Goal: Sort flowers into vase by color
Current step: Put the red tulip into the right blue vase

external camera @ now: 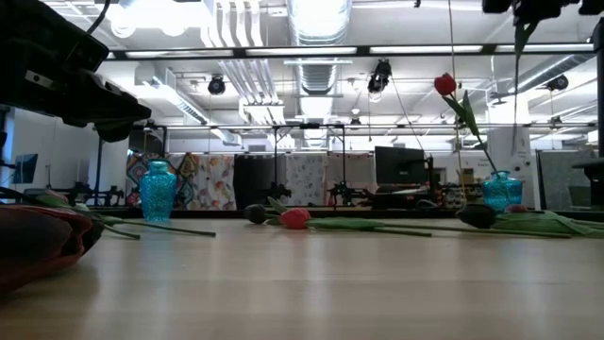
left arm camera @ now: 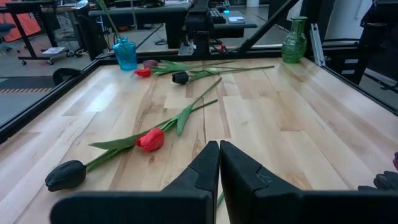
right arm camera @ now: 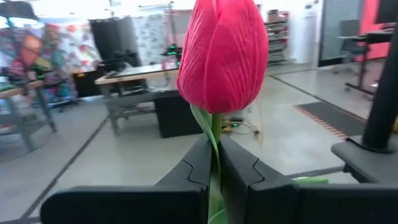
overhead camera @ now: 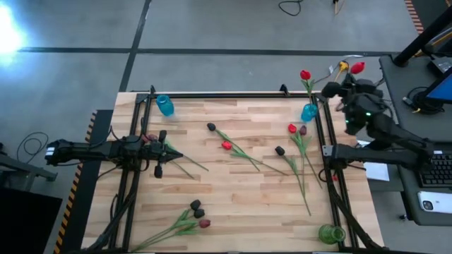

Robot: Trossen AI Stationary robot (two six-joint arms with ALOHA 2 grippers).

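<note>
Right gripper [right arm camera: 214,163] is raised beyond the table's far right corner, beside the blue vase [overhead camera: 308,111], fingers narrow around a red tulip [right arm camera: 224,53] stem. Left gripper [left arm camera: 219,165] is pressed together low over the left side; other tulips [overhead camera: 227,145] lie scattered.

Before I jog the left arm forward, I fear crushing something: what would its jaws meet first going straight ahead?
Probably nothing close; the red tulip lies lower than the left gripper and slightly to one side; depth is unclear.
</note>
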